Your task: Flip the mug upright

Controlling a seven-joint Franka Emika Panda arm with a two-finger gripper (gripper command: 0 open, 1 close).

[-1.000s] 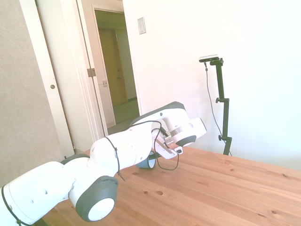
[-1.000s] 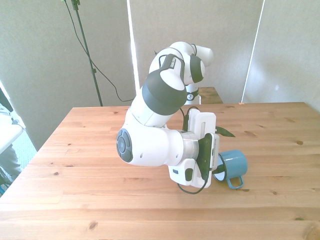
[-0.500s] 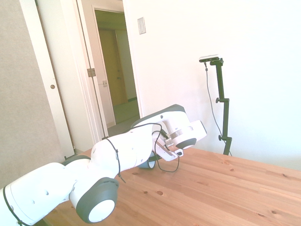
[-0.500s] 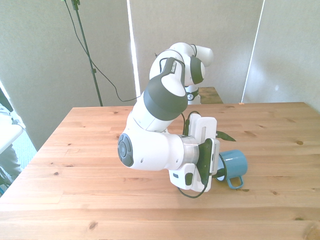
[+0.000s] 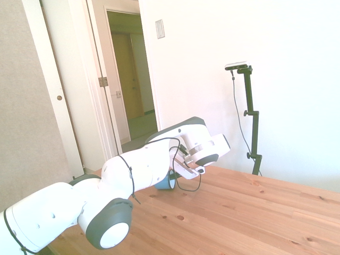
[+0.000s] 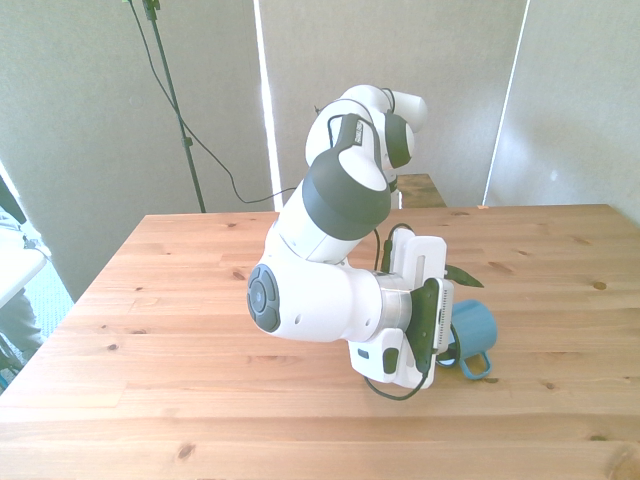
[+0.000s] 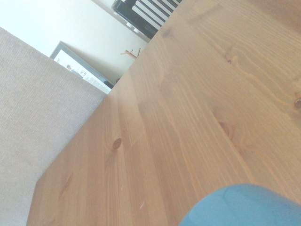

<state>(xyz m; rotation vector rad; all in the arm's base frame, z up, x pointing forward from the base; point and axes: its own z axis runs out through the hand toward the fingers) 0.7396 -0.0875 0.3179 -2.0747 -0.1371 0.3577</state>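
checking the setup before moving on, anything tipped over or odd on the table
Yes: the mug lies on its side on the wooden table, handle low against the wood, right beside the hand. No spill or damage shows.

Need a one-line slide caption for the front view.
White arm's wrist low beside the blue mug lying on its side on the wooden table.

White walls (image 5: 212,48), open doorway (image 5: 127,74), grey panels (image 6: 90,110), wooden table (image 6: 180,330)

The worktop (image 6: 180,330) is formed of knotted, light wooden planks. One item is carried directly on it: the mug (image 6: 478,327), laid on its side at about 4 o'clock from the worktop centre in the front view, with its handle (image 6: 476,364) lowermost.
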